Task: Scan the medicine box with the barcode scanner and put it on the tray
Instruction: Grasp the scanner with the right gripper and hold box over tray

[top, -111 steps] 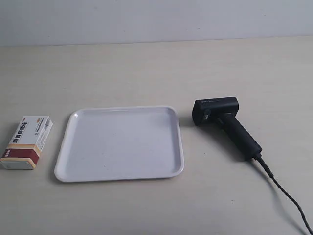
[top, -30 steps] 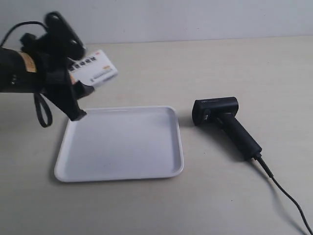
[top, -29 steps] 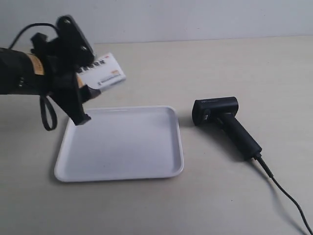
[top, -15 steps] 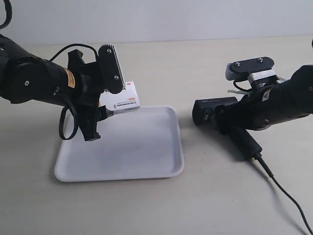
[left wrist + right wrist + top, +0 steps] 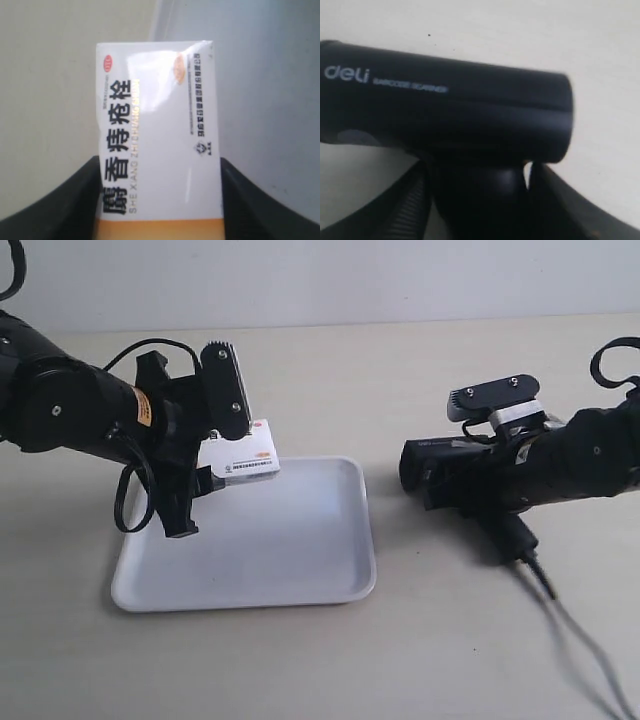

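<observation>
My left gripper [image 5: 212, 455] is shut on the medicine box [image 5: 245, 455], holding it in the air over the far left corner of the white tray [image 5: 300, 570]. In the left wrist view the box [image 5: 160, 115] fills the gap between the black fingers [image 5: 65, 210], white face and Chinese lettering toward the camera, with the tray [image 5: 270, 75] beneath. My right gripper [image 5: 480, 502] is shut on the handle of the black barcode scanner [image 5: 428, 468], right of the tray. The right wrist view shows the scanner [image 5: 445, 100] head just beyond the gripper [image 5: 477, 180].
The scanner's black cable [image 5: 548, 585] trails from the handle toward the near right corner of the table. A pale wall rises behind the table's far edge.
The box went from the table left of the tray into my left gripper, now held over the tray's corner. My right arm came in and closed on the scanner, whose head shifted slightly.
</observation>
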`<state>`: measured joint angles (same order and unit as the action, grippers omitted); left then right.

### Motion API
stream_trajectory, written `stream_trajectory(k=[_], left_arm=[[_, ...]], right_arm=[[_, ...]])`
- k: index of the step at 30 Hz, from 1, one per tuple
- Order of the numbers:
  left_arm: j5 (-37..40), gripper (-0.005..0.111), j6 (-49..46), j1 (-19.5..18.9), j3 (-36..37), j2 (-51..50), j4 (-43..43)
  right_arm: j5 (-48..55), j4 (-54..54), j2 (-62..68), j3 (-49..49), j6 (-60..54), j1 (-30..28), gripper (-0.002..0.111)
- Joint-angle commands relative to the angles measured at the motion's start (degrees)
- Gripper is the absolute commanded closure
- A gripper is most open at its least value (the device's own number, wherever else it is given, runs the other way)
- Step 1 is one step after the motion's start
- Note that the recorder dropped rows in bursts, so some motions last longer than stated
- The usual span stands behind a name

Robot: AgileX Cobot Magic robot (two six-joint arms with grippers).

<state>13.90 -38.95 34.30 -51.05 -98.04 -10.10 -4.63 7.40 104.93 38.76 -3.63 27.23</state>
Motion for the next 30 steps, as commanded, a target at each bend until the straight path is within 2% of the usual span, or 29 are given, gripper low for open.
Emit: stream_trajectory(k=[1,4,5,11,18,21,25,30], left_arm=[[0.2,0.107,0.0,0.2,-0.1,0.1,0.9],[0.2,0.107,0.0,0.3,-0.2,0.2,0.9],[0.2,0.107,0.0,0.4,-0.2,0.5,0.9],[-0.4,0.107,-2.2,2.3,2.1,5.1,2.5],[-3.8,0.107,-16.9,2.3,6.7,10.8,16.3],[-4.2,0.107,-20.4,2.3,7.0,11.1,20.5],[-7.2,0.107,-20.4,2.3,7.0,6.8,22.1],[-14.6,0.107,-20.2,2.3,7.0,-1.7,22.8]], right_arm=[[0.5,-0.5,-1.6,0.5,-1.6,0.1,0.09],[4.6,-0.5,-6.1,0.5,-3.6,0.1,0.107],[5.6,-0.5,-7.4,0.5,-4.5,0.1,0.108],[7.5,-3.7,-12.8,0.5,-8.4,-1.1,0.108],[7.2,-9.0,-12.7,0.5,-8.4,-1.9,0.108],[7.1,-9.0,-12.7,0.5,-8.3,-2.0,0.108],[9.3,-8.9,-11.3,0.5,-1.3,-2.0,0.108],[9.2,-8.9,-6.5,0.5,5.1,-2.0,0.108]])
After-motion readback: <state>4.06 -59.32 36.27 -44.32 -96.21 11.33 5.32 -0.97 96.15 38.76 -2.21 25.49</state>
